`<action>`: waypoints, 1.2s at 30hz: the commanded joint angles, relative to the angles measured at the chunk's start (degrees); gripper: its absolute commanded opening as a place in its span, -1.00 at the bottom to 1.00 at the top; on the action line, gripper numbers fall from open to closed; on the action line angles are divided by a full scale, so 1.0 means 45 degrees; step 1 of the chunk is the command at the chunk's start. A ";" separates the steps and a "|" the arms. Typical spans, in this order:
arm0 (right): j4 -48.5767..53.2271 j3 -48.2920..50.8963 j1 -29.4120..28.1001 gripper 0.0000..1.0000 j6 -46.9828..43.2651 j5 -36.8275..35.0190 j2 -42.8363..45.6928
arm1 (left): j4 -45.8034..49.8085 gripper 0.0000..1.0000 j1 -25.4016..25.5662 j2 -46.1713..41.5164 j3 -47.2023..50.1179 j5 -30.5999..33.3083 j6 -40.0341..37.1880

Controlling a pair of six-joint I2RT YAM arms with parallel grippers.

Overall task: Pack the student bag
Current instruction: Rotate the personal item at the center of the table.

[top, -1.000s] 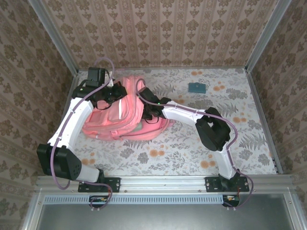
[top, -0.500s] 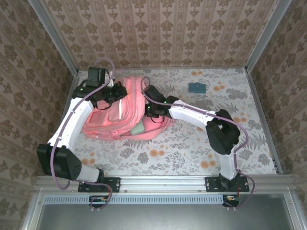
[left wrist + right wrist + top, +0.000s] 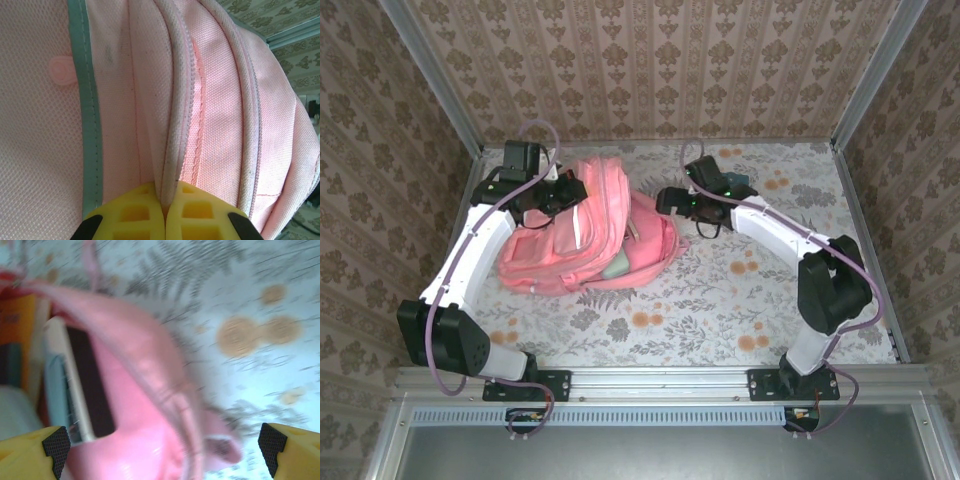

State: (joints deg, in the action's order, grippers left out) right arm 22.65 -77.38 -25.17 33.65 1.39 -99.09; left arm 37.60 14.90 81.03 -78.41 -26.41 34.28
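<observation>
The student bag [image 3: 590,245] lies on its side on the left half of the table [image 3: 720,300], its top toward the far wall and its mouth gaping to the right. Compared with a second ago it sits a little higher and more bunched at the far end, and the opening shows wider. Flat things stand inside it, among them an orange cover [image 3: 17,325] and a white-edged slab [image 3: 65,375]; the wrist picture is too blurred to name them.

The left gripper [image 3: 560,190] is at the bag's far left corner, pinched tight on a piped seam by the zip, as it was a second ago, holding the mouth up.

The big change is the right gripper [image 3: 672,200]. A second ago it was down at the bag's mouth; now it has swung out to the right and farther back, clear of the fabric, with its fingers spread as wide as they go and nothing between them.

I'd say one item has gone in, and the arm is off to fetch the next from the far side.
</observation>
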 commanded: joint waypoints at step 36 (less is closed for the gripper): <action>0.0573 -0.3473 0.4055 0.99 -0.0043 0.1723 -0.5503 | -0.1081 -1.00 -0.0041 -0.0775 0.0745 -0.0414 -0.0611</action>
State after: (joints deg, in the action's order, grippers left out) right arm 25.65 -100.49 -4.64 29.89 6.13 -128.46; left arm 35.46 14.96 78.63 -74.63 -27.09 33.28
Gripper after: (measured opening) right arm 0.995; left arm 0.050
